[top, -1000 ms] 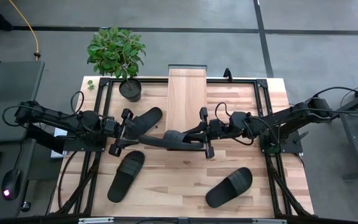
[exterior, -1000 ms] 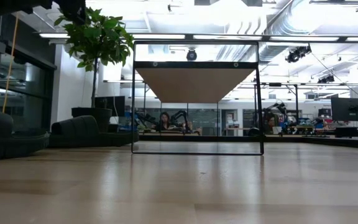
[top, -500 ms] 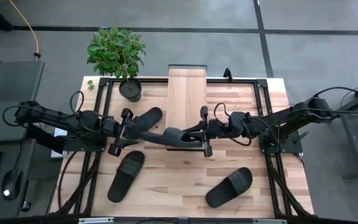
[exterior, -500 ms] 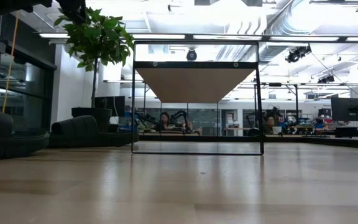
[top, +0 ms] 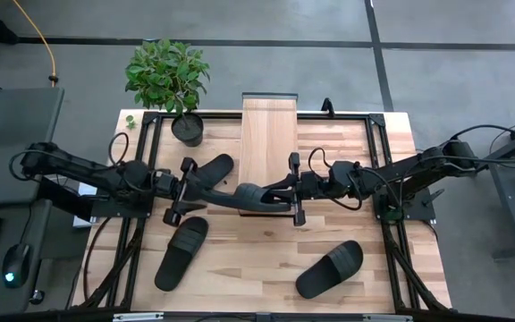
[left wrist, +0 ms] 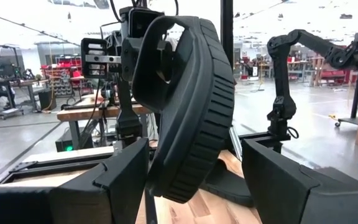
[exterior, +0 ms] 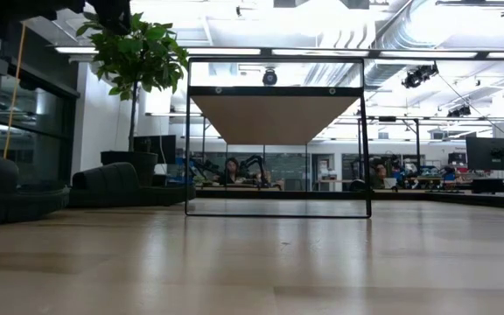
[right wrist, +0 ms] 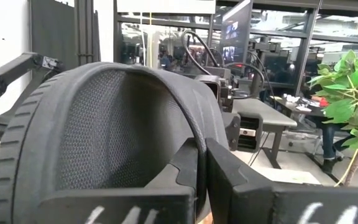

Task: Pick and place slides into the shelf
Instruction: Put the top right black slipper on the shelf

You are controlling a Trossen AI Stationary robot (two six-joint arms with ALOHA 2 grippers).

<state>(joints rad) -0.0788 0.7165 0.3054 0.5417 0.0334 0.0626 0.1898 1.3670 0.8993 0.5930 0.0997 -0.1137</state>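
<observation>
Nearest the front edge of the worktop (top: 392,277), 2 black slides are lying flat: one at front left (top: 181,252), one at front right (top: 329,268), well apart, with bare wood between them. Mid-worktop, the right tool (top: 275,195) is gripping the held slide (top: 253,197) by its wide ribbed strap, fingers pinched fully together on it, just beside the near end of the shelf (top: 269,134). The left tool (top: 186,190) is standing with fingers spread wide on either side of that slide's heel end; whether they are touching it is hard to make out. In the left wrist view the ribbed sole edge is filling the gap between the 2 dark fingers (left wrist: 120,177). A 4th slide (top: 211,168) is lying behind the left tool, partly covered by it. The shelf's light plank is running away toward the far edge, its top bare. A potted plant (top: 170,76) is sitting at the far left corner.
</observation>
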